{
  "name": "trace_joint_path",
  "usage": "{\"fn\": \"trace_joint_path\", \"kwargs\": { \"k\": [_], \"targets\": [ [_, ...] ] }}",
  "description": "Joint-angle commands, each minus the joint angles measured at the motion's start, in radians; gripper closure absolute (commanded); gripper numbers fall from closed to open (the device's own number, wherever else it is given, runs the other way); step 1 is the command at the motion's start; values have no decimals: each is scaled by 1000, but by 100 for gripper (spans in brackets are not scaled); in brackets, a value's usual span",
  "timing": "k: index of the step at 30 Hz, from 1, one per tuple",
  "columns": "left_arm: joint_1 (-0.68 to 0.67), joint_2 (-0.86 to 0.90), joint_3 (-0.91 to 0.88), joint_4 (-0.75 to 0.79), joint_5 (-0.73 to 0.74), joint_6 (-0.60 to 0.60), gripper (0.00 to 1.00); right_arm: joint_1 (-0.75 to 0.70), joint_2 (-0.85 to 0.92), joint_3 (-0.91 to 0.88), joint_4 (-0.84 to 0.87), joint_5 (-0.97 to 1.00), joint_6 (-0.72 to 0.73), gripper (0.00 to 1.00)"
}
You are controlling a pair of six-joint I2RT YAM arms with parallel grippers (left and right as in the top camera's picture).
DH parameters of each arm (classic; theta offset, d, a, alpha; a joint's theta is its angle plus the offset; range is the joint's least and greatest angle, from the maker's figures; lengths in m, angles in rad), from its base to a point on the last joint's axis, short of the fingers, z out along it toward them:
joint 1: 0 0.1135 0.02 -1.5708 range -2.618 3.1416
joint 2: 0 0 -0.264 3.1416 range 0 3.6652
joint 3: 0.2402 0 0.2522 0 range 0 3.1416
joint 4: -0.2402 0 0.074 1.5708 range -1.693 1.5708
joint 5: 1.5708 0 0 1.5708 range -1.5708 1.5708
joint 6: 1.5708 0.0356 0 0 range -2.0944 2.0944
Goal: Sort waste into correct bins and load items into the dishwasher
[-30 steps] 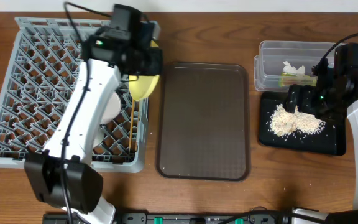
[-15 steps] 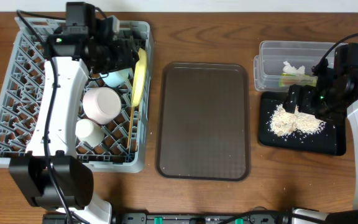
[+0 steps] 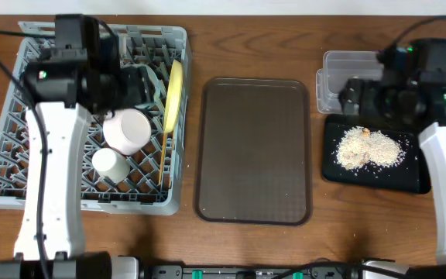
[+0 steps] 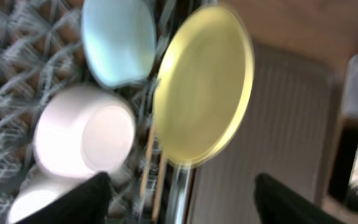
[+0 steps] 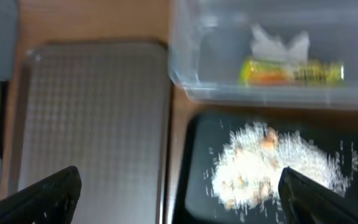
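Note:
The yellow plate (image 3: 175, 94) stands on edge along the right side of the grey dishwasher rack (image 3: 22, 155). Also in the rack are the pale pink bowl (image 3: 128, 129), white cup (image 3: 111, 163) and chopsticks (image 3: 164, 167). The left wrist view shows the light blue bowl (image 4: 118, 40) beside the plate (image 4: 204, 84). My left gripper (image 4: 182, 205) hangs open and empty above them. Open too, my right gripper (image 5: 185, 199) hovers by the clear tub (image 5: 191, 81), which holds the tissue (image 5: 278, 43) and wrapper (image 5: 291, 73). Food scraps (image 3: 368, 147) lie on the black tray (image 3: 378, 177).
A large dark brown serving tray (image 3: 254, 151) lies between the rack and the bins. The clear tub (image 3: 331, 85) sits just behind the black tray at the right. Bare wooden table runs along the front edge.
My left gripper opened, let go of the yellow plate and drew back left over the rack; the plate now stands there. My right arm moved from the black tray toward the clear tub.

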Motion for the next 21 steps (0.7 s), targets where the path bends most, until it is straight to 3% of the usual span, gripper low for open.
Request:
{"fn": "trace_joint_path", "kwargs": {
  "k": [1, 9, 16, 21],
  "targets": [
    [-4, 3, 11, -75, -113, -19, 18, 65, 23, 10, 23, 124, -22, 1],
    [-4, -30, -80, -199, -143, -23, 17, 80, 56, 5, -76, 151, -38, 1],
    [-4, -314, -353, 6, -141, 32, 16, 80, -93, -127, -28, 150, -35, 1],
    [-11, -633, -598, 188, -126, 92, 16, 80, -367, -374, 150, 152, -31, 1]
  ]
}}
